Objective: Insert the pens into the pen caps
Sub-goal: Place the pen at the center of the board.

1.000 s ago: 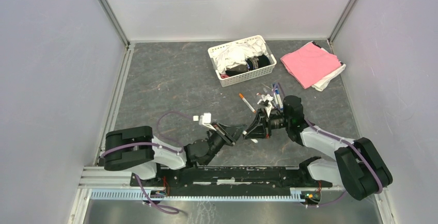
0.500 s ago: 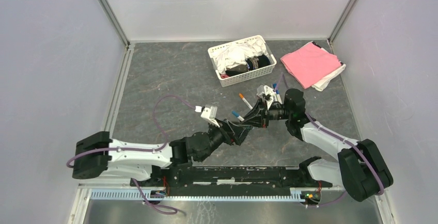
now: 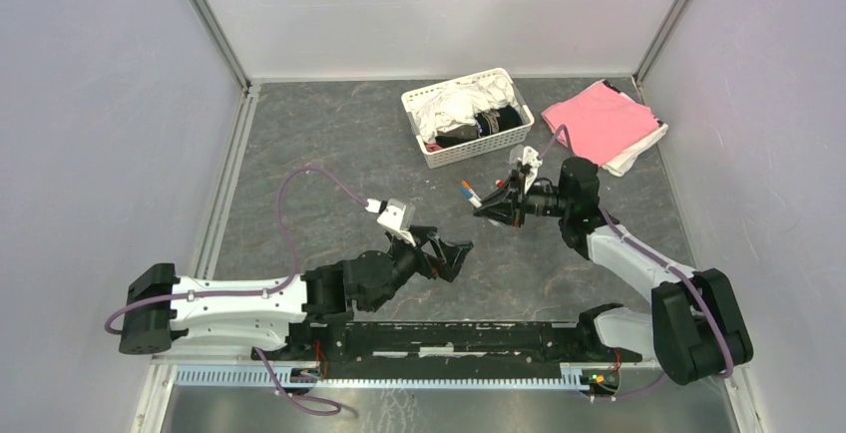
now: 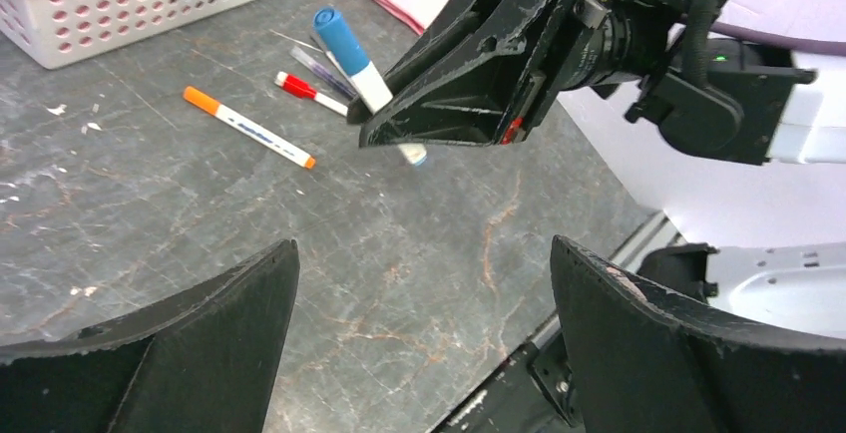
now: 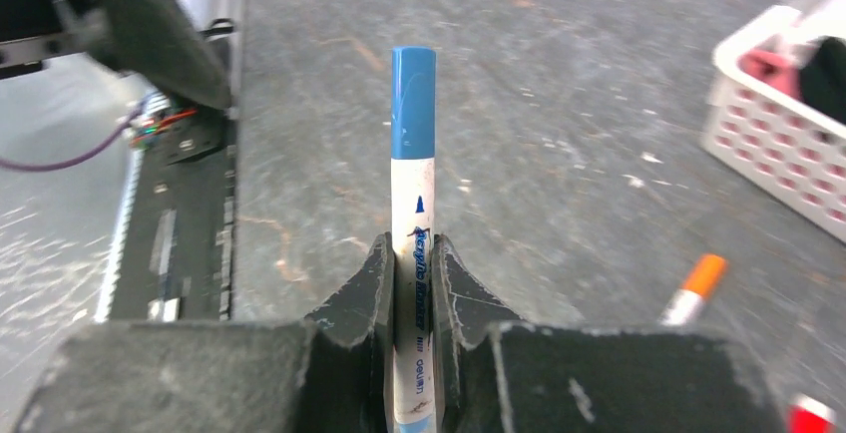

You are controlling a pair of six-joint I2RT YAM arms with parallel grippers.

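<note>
Left end effector (image 3: 451, 255) is spread wide, gripping nothing, above the grey marbled surface (image 3: 329, 144). Bare surface runs from it to the left wall. Orange-ended white marker pen (image 4: 249, 129) and red-capped white pen (image 4: 309, 92) lie flat, near each other, not touching. Right end effector (image 5: 411, 253) pinches the blue-capped white pen (image 5: 412, 184) mid-barrel, off the surface, cap toward the left arm. White perforated plastic basket (image 3: 469, 152) just behind; pink folded cloth (image 3: 597, 122) in the far right corner.
</note>
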